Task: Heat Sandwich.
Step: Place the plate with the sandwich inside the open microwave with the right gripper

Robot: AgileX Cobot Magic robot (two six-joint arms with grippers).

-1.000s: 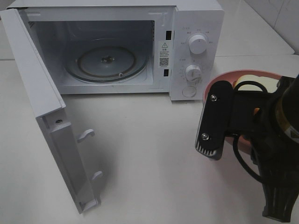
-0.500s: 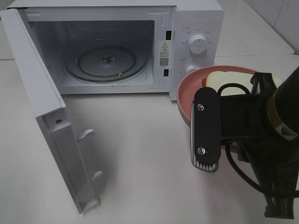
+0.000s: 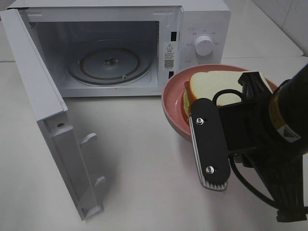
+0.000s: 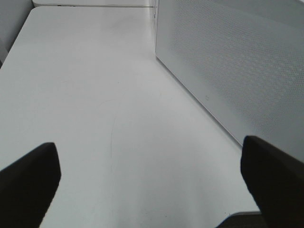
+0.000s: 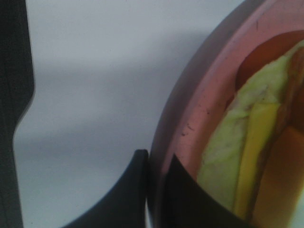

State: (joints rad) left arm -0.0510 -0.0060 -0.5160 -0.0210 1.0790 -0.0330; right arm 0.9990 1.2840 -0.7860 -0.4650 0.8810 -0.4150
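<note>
One sandwich [image 3: 216, 85] on one plate [image 3: 168, 103]; one open microwave [image 3: 207, 19].

Black arm [image 3: 284, 144], matte and bulky. Carries a long flat bar [image 3: 209, 149] with rounded ends, fixed by two silver screws [image 3: 199, 121] and finished in a ribbed grey edge [image 3: 215, 185]. Bears a pale label [image 3: 288, 132] with a small triangle mark. Has a thin black cable [image 3: 250, 187] looping below the bar and a second loop above it. Narrows low down into a black finger [image 3: 291, 211]. Right gripper [image 5: 156, 164]: two dark, smooth, curved fingertips [image 5: 128, 194]. Left gripper [image 4: 152, 183]: two blunt dark fingers [image 4: 28, 178], matte, round-cornered.
</note>
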